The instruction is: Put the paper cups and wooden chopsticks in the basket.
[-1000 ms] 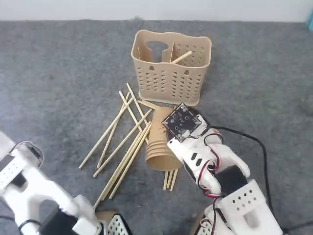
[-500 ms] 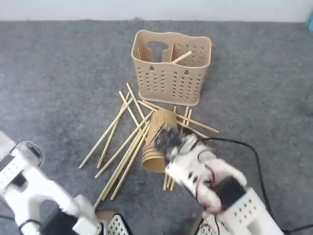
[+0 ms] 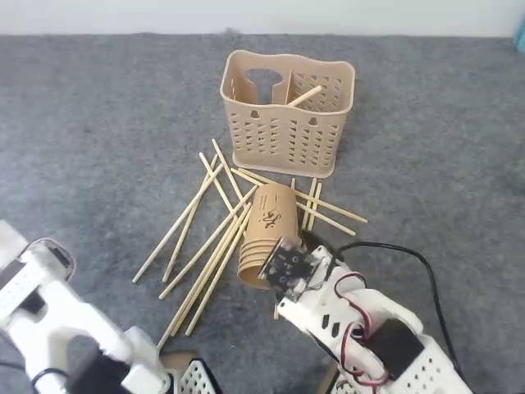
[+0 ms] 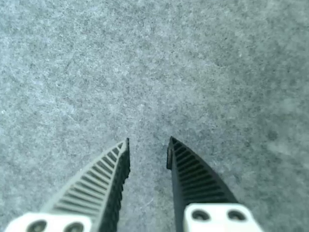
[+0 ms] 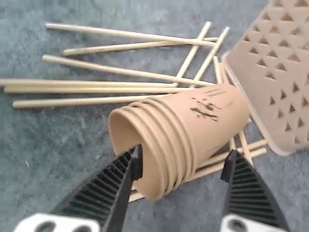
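Observation:
A stack of brown paper cups (image 3: 267,234) (image 5: 183,133) lies on its side on the grey carpet, mouth toward the near edge, across several wooden chopsticks (image 3: 205,230) (image 5: 116,72). The beige slotted basket (image 3: 287,111) (image 5: 275,72) stands behind them with one chopstick (image 3: 303,96) leaning inside. My right gripper (image 5: 183,162) is open just at the cups' mouth, one finger on each side of the rim. In the high view that arm's wrist (image 3: 294,267) sits right in front of the cups. My left gripper (image 4: 147,145) hangs open over bare carpet with nothing between its fingers.
The left arm's white body (image 3: 57,328) sits at the near left corner. A black cable (image 3: 426,275) loops on the carpet to the right of the right arm. Bare carpet stretches left and right of the basket.
The right arm has drawn back toward the near edge, uncovering the cups and the chopsticks on their right. The cups shifted slightly. The left arm stayed still.

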Controlling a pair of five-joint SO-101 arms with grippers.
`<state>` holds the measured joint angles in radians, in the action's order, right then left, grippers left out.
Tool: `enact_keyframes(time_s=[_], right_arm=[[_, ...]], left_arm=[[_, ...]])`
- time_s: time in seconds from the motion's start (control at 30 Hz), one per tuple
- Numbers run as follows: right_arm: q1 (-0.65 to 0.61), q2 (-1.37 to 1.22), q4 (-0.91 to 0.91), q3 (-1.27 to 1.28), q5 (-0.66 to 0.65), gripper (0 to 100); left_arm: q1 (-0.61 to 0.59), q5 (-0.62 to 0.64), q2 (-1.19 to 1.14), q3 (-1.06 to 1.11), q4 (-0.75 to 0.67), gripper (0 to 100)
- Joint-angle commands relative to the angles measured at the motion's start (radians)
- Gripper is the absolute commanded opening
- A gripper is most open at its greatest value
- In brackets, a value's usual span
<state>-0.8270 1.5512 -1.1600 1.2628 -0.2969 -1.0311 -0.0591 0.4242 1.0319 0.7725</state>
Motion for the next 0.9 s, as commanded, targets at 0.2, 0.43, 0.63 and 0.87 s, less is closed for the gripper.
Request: enact_keyframes(time_s=[0.2, 0.43, 0.63, 0.87], right_arm=[[-0.021, 0.002, 0.067, 0.091, -0.052, 27.7], [0.137, 0.015, 0.326, 0.318, -0.098, 27.5], [0.237, 0.004, 0.463, 0.319, -0.044, 17.7], [0.237, 0.004, 0.501, 0.296, -0.037, 1.3]], left_arm=[[-0.002, -0.009, 0.003, -0.005, -0.026, 13], [0.000, -0.009, 0.005, -0.005, -0.026, 13], [0.000, -0.009, 0.005, -0.005, -0.026, 13], [0.000, -0.009, 0.005, -0.005, -0.026, 13]])
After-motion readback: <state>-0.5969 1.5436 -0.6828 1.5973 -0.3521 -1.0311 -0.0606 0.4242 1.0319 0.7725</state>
